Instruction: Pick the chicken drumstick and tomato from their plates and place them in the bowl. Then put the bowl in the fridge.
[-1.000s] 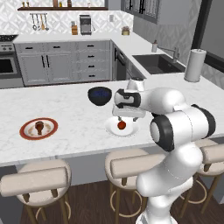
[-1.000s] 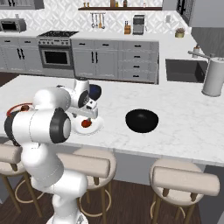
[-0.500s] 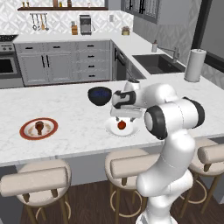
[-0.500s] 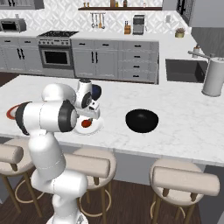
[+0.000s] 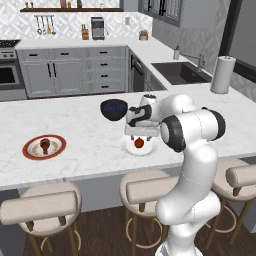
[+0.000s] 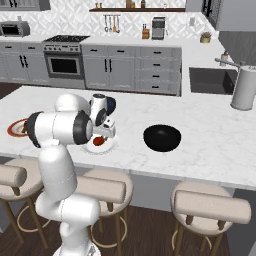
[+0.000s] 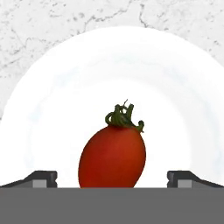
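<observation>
Gripper (image 7: 112,179) wide open over the tomato (image 7: 112,156)

Its two tips stand far apart, one on each side of the tomato (green stem on top), which lies on the white plate (image 7: 52,109) on the counter (image 5: 90,150).

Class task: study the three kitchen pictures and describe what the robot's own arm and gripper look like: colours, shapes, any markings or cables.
The arm is glossy white, built of rounded, bulging segments with dark grey to black bands at the joints. It rises from a smooth white curved base. The gripper has two small dark grey finger tips with squared, stepped ends. No loose cables or readable markings are visible.
</observation>
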Robot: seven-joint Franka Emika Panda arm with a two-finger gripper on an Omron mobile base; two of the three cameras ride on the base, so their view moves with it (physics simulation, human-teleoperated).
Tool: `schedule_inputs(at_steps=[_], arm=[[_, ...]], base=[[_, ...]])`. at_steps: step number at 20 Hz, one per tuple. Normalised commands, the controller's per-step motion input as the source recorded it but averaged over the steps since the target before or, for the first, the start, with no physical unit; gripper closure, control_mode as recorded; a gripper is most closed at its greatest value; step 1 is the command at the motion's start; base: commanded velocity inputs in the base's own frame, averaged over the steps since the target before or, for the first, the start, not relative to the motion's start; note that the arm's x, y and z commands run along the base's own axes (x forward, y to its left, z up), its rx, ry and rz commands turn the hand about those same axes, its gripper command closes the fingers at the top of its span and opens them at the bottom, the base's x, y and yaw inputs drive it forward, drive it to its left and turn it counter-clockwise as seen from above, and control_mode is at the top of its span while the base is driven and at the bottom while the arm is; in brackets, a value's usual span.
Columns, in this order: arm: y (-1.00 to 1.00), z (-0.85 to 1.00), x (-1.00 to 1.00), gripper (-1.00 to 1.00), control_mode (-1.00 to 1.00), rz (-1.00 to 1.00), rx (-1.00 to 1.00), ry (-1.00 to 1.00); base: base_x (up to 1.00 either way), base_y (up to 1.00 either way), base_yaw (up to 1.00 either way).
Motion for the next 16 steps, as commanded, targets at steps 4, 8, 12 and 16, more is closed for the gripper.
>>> schedule_inputs(at_steps=[4, 8, 12, 16], arm=[[0.02, -0.19, -0.16, -1.00, -1.00, 0.00, 0.00, 0.00], [0.02, -0.26, 0.00, -1.00, -1.00, -0.02, 0.00, 0.00], [0.11, -0.38, 0.00, 1.00, -1.00, -0.03, 0.00, 0.00], [0.05, -0.29, 0.00, 1.00, -1.00, -0.03, 0.00, 0.00]], base=[[0.00, 0.00, 0.00], [0.00, 0.00, 0.00], [0.00, 0.00, 0.00], [0.00, 0.00, 0.00]])
